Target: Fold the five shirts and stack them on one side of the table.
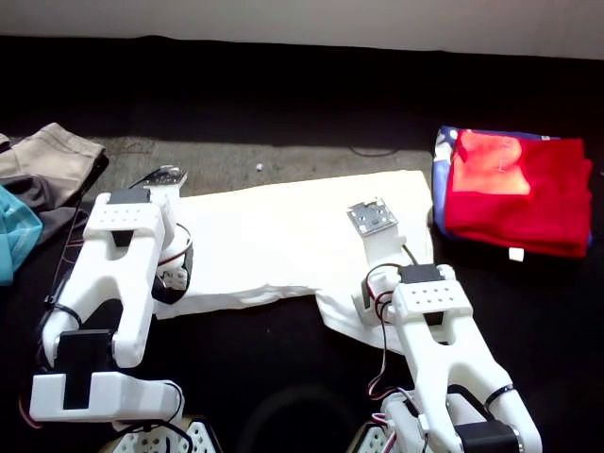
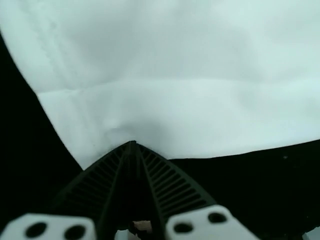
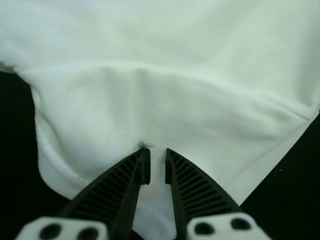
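White shirt (image 1: 283, 236) spread flat; left pincer (image 2: 132, 146) pinched shut on its edge; right pincer (image 3: 156, 155) slightly parted over cloth.

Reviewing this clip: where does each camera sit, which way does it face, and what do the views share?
High view: fixed above the arms' bases, facing down across the table; shows the left arm, right arm, shirt and red stack.
Left wrist view: on the left arm, facing along the left claw, shut on the shirt's edge.
Right wrist view: on the right arm, facing past the slightly open right claw onto the shirt.
Shared: all show the shirt on the table.
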Robot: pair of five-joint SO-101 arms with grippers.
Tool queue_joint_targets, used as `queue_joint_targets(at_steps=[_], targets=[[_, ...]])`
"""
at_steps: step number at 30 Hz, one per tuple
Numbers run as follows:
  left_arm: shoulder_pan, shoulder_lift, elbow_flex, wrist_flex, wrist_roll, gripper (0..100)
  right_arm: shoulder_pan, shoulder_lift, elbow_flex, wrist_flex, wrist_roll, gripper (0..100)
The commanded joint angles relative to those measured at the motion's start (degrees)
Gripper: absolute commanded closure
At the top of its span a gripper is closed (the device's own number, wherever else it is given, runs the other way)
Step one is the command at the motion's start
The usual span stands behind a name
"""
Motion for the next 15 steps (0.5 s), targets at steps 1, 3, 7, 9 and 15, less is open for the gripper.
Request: queue_joint_targets(at_steps=[1, 3, 7, 9, 15], targets=[[2.7, -2.3, 4.1, -6.8, -0.4, 99, -0.1, -2.0, 0.5, -0.1, 0.0, 93.3], [5.6, -2.3, 6.5, -8.1, -0.4, 99, 0.0, -2.5, 1.6, 0.1, 0.4, 93.3], [13.1, -3.0, 8.0, -7.9, -2.8, 99, 0.7, -2.5, 3.6, 0.2, 5.4, 93.3], [14.6, -3.0, 7.5, -7.9, -3.5, 99, 2.5, -2.5, 3.8, 0.1, 6.2, 93.3], [11.7, -3.0, 4.5, -4.8, -3.5, 99, 10.9, -2.4, 2.3, 0.0, 6.3, 93.3]])
